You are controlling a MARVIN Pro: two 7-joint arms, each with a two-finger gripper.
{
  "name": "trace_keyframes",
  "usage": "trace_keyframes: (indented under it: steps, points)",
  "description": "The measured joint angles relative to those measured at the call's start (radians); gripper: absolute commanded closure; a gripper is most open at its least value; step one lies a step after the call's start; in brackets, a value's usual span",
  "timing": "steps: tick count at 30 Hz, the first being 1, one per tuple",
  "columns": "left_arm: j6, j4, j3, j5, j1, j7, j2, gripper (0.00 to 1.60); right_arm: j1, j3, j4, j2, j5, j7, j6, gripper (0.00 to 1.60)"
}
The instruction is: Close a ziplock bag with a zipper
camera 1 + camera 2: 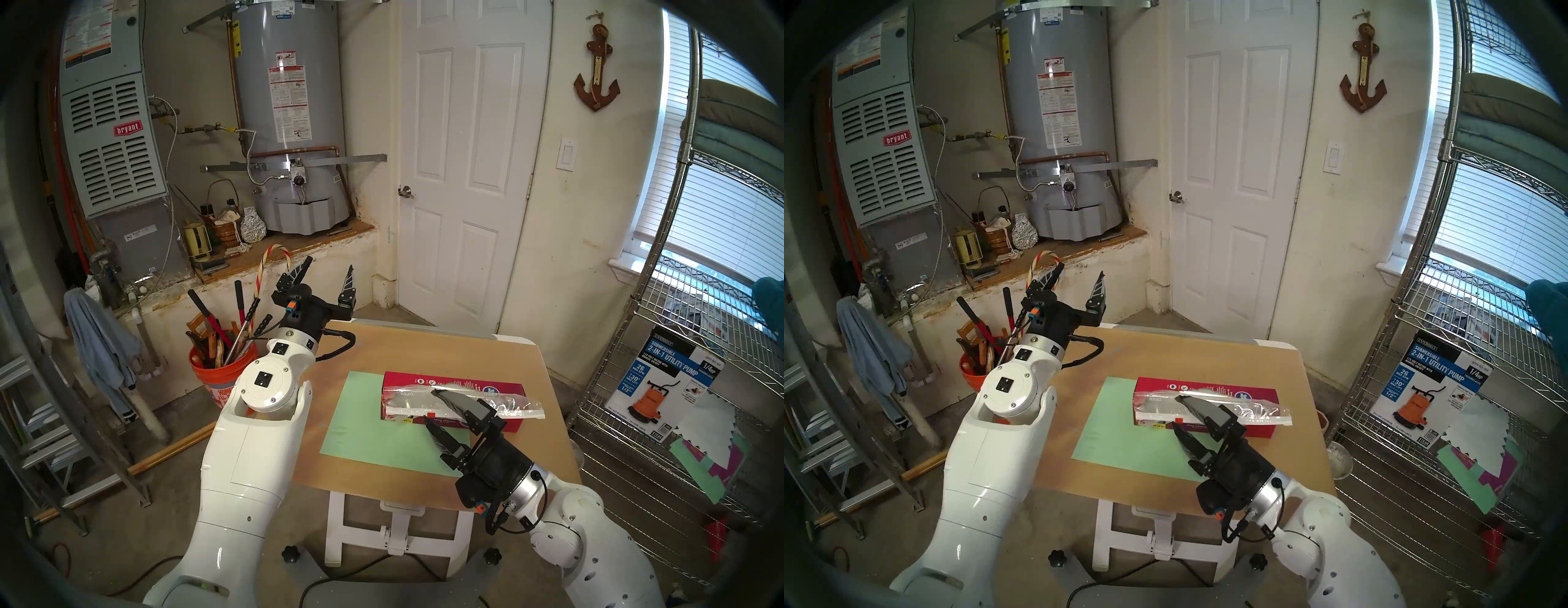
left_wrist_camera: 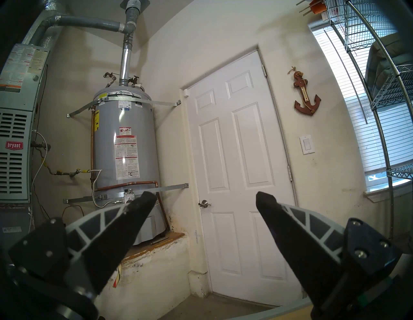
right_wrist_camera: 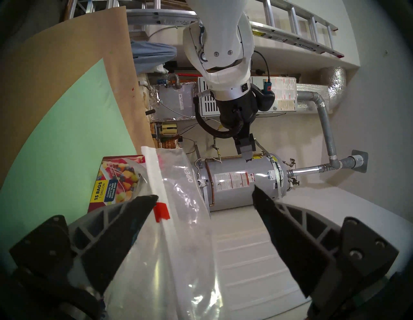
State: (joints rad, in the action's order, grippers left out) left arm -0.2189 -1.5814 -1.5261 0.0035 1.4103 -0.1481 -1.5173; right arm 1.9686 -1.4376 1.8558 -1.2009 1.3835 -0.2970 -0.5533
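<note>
The clear ziplock bag (image 1: 511, 402) (image 1: 1263, 409) (image 3: 178, 190) lies across the top of a long red cardboard box (image 1: 424, 378) (image 3: 116, 176) on the table. Its zipper, a white strip (image 1: 405, 411) (image 3: 154, 178), runs along the near edge and carries a small red slider (image 1: 431, 414) (image 1: 1179, 421) (image 3: 162, 211). My right gripper (image 1: 429, 406) (image 1: 1177, 412) (image 3: 204, 194) is open and straddles the bag's edge; in the right wrist view one fingertip sits right beside the slider. My left gripper (image 1: 329, 263) (image 1: 1080, 269) (image 2: 205, 197) is open and empty, raised above the table's far left corner, facing the back wall.
The box rests partly on a green sheet (image 1: 360, 416) on the tan table (image 1: 424, 348). An orange bucket of long-handled tools (image 1: 216, 373) stands left of the table. A wire shelf rack (image 1: 679, 382) stands to the right. A water heater (image 2: 125, 145) and a white door (image 2: 234, 156) are behind.
</note>
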Motion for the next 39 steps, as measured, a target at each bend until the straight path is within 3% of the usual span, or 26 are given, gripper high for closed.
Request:
trace_keyframes:
  steps: [9,20,39]
  points:
    - [0.0,0.0,0.0,0.0,0.0,0.0,0.0,0.0,0.008,-0.024,-0.004,0.018,0.0,-0.006,-0.01,0.0]
    - [0.0,0.0,0.0,0.0,0.0,0.0,0.0,0.0,-0.018,0.001,-0.078,0.005,0.036,-0.062,-0.016,0.0]
    - [0.0,0.0,0.0,0.0,0.0,0.0,0.0,0.0,-0.046,0.008,-0.001,-0.023,0.025,-0.034,0.007,0.0]
